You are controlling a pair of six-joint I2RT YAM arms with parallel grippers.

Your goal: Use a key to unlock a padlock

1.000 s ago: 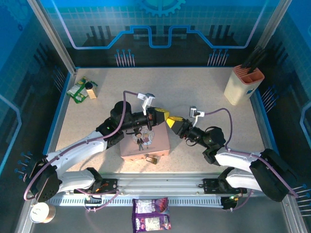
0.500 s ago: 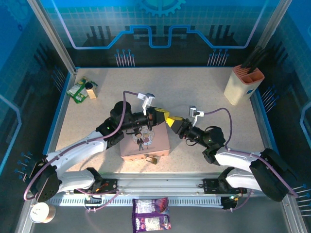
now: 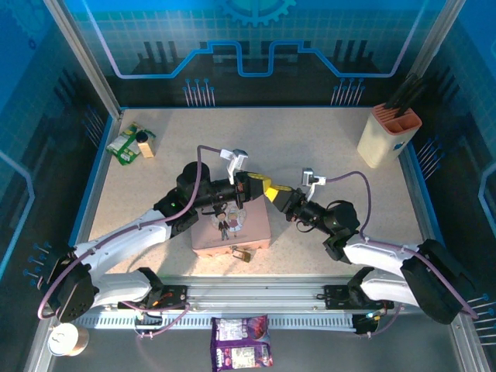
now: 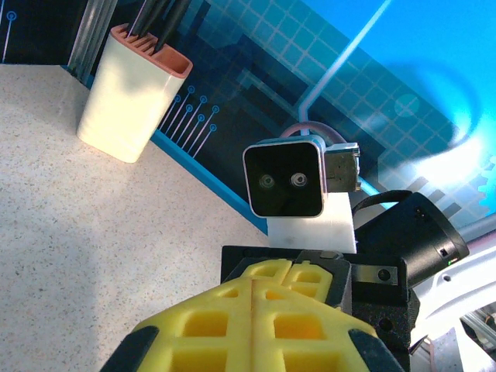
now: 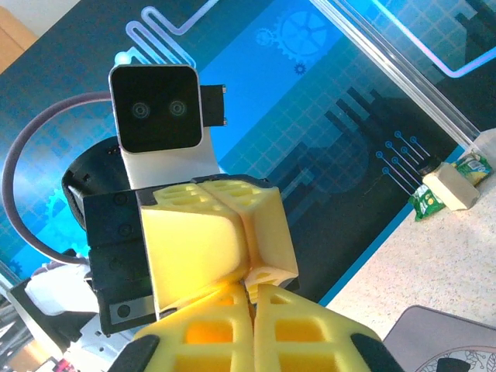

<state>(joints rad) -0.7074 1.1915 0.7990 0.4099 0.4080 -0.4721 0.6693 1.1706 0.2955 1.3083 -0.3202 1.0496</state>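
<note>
From above, the left hand [image 3: 260,186] and the right hand [image 3: 273,194] meet tip to tip in the air, over the far right corner of the pink tin [image 3: 249,231]. Both hands have their yellow fingers pressed together. The tin sits on the table [image 3: 310,147], near its front edge. The padlock [image 3: 242,253] lies at the near edge of the tin, touching it, well apart from both hands. The key is too tiny to make out; it may be pinched where the tips meet, but I cannot tell. A knife block [image 3: 387,136] stands in the far right corner, and some snack packs [image 3: 132,142] lie in the far left corner.

From the left wrist, the left hand [image 4: 252,298] is shut tight, with just a thin line between its two fingers. Right past its tips is the other arm's camera [image 4: 285,180], looking back at it. The knife block [image 4: 132,93] stands behind on the left.

From the right wrist, the right hand [image 5: 252,306] is pressed shut too. The left hand [image 5: 256,232] sits right above it, touching its tips. A corner of the pink tin [image 5: 449,341] is at the bottom right, and the snack packs [image 5: 446,186] lie far off
</note>
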